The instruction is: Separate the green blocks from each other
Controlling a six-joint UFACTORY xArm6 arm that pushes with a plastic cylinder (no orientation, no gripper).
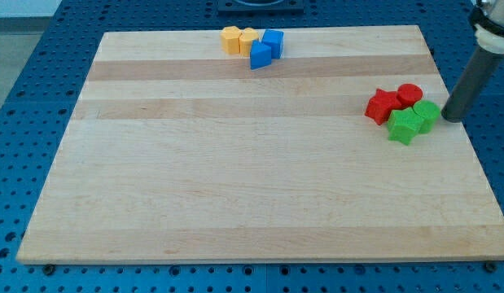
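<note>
Two green blocks touch each other at the view's right: a star-like green block (405, 126) and a rounder green block (427, 115) just to its upper right. My tip (453, 119) rests on the board just to the right of the rounder green block, very close to it or touching. The dark rod rises from the tip toward the view's top right corner.
A red star-like block (383, 105) and a red cylinder (409, 94) sit against the green pair on its upper left. Two yellow blocks (238, 39) and two blue blocks (267, 48) cluster at the board's top edge. The board's right edge (471, 146) is near my tip.
</note>
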